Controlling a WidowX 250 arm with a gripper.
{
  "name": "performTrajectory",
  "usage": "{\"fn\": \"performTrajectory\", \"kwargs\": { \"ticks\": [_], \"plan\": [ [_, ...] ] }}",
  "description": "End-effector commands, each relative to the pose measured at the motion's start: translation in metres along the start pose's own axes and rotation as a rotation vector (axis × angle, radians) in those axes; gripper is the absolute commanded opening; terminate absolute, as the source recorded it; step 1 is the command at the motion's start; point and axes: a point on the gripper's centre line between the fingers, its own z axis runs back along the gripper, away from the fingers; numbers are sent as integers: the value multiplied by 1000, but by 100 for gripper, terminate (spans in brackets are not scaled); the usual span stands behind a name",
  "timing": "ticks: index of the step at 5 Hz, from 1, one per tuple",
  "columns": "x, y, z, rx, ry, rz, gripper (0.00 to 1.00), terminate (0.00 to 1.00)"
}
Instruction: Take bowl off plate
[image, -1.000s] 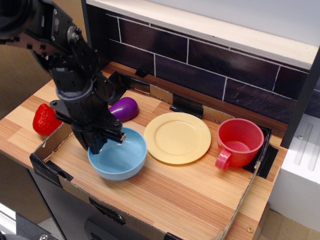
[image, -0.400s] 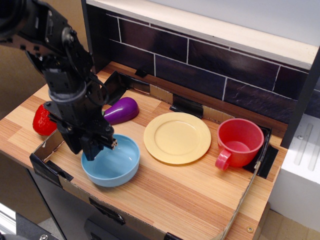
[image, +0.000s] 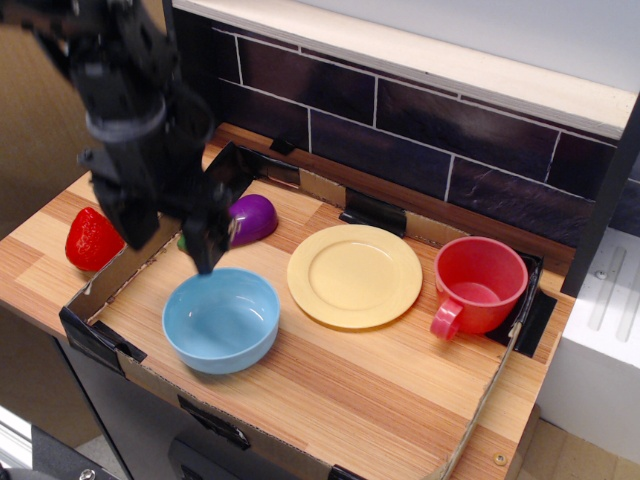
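The light-blue bowl (image: 221, 320) stands upright on the wooden table, at the front left. It is beside the pale yellow plate (image: 354, 275), just off the plate's left rim, and the two are apart. The plate lies bare in the middle of the table. My gripper (image: 172, 243) hangs a little above the bowl's far left rim. It is motion-blurred, its jaws look spread, and it holds nothing.
A purple eggplant (image: 251, 217) lies behind the bowl, partly hidden by my arm. A red strawberry-like toy (image: 89, 239) sits at the far left. A red mug (image: 478, 283) stands right of the plate. A dark tiled wall (image: 420, 140) closes the back, and low cardboard edges (image: 95, 335) frame the table.
The gripper slid the bowl a little left and toward the front, then let go of its rim and rose up. The bowl stays on the table.
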Motion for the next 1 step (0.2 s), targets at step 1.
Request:
{"fn": "performTrajectory", "kwargs": {
  "ticks": [1],
  "plan": [
    [10, 2, 12, 9, -42, -7, 100, 100]
  ]
}}
